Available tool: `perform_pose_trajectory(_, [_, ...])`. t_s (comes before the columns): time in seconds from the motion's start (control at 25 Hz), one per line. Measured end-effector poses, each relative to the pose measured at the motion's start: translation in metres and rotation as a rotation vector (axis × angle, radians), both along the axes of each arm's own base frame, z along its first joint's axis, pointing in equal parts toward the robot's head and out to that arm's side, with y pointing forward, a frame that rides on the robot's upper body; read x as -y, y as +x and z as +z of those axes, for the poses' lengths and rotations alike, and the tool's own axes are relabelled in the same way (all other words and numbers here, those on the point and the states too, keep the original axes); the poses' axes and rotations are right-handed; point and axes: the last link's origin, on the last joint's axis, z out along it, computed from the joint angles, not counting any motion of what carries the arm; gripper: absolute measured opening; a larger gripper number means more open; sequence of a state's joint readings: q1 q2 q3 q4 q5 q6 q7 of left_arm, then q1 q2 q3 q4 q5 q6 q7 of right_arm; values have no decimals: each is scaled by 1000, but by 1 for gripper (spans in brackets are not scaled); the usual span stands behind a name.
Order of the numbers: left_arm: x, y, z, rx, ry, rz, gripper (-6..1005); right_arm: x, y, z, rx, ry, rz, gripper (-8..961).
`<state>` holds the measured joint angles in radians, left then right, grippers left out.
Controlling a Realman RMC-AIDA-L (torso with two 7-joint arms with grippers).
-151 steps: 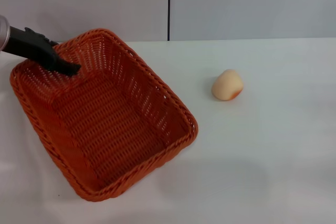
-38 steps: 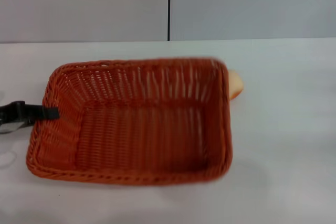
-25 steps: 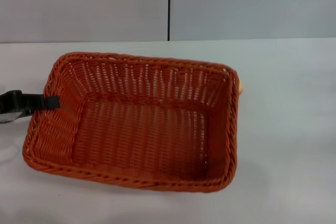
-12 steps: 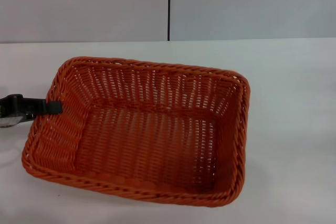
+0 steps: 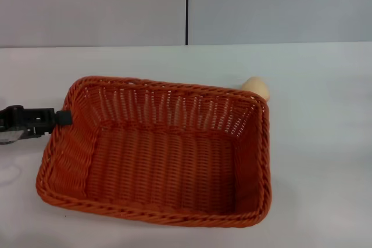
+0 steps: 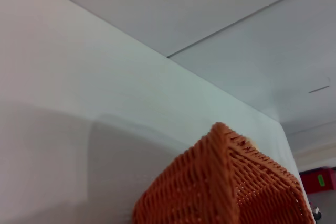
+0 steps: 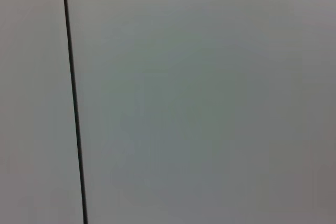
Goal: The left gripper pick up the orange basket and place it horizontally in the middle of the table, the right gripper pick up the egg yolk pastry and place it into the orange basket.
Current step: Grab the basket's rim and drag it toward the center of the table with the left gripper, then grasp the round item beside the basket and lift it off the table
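The orange basket (image 5: 157, 161) lies with its long side across the table (image 5: 314, 161), in the middle, its open top facing up. My left gripper (image 5: 63, 118) reaches in from the left edge of the head view, and its black fingers are opening at the basket's left rim. The egg yolk pastry (image 5: 256, 87) peeks out just behind the basket's far right corner, close to or touching it. In the left wrist view a corner of the orange basket (image 6: 226, 187) shows over the white table. My right gripper is out of view.
A grey wall with a dark vertical seam (image 5: 187, 7) runs behind the table. The right wrist view shows only that wall and the dark vertical seam (image 7: 73, 103). Bare table surface lies to the right of the basket.
The basket has swung from a diagonal lie at the left to crosswise in the middle. In the last half second it dropped slightly nearer, and the pastry shows again behind its corner.
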<state>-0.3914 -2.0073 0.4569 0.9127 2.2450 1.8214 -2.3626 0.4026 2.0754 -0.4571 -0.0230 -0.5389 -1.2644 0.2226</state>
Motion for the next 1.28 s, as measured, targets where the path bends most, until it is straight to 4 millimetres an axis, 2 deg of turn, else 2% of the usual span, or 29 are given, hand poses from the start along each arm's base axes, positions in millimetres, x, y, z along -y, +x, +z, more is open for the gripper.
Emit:
perform_pose_trajectory(0.16, [-1,-6,12,-38,27,-8,408,1,0,0,-1,-3,0,554])
perform_pose_trajectory(0.32, [-4,-15,23,-83,60,-16,467,-1,-1,-1,-2,-8,6,553])
perform_pose_trajectory(0.36, [-7,-24,32,-111,100,-17,482,-2,-2,-2,-10,-11,15,553])
perform_pose_trajectory(0.48, [-9,-30,40,-130,149,-22,481,-3,-4,-3,-36,-23,41,552])
perform_pose_trajectory(0.56, [-17,-37,51,-166,307,-63,481,-6,-8,-3,-93,-61,104,552])
perform_pose_trajectory(0.6, [-17,-37,51,-166,307,-63,481,-6,-8,-3,-93,-61,104,552])
perform_pose_trajectory(0.68, [-22,-40,54,-190,436,-99,481,-9,-10,-3,-135,-104,150,551])
perform_pose_trajectory(0.76, [-29,-40,50,-224,629,-160,482,-16,-16,0,-196,-203,232,551])
perform_pose_trajectory(0.84, [-32,-39,47,-233,691,-181,482,-17,-18,2,-210,-236,257,551])
perform_pose_trajectory(0.92, [-35,-36,43,-237,798,-215,482,-22,-24,7,-246,-328,322,550])
perform_pose_trajectory(0.96, [-36,-33,38,-231,892,-250,482,-26,-31,13,-275,-428,374,550])
perform_pose_trajectory(1.0, [-36,-33,38,-231,892,-250,482,-26,-31,13,-275,-428,374,550])
perform_pose_trajectory(1.12, [-36,-30,28,-205,1058,-293,481,-31,-41,23,-333,-588,425,549])
perform_pose_trajectory(1.28, [-34,-27,21,-216,1206,-328,481,-40,-65,41,-357,-833,479,548])
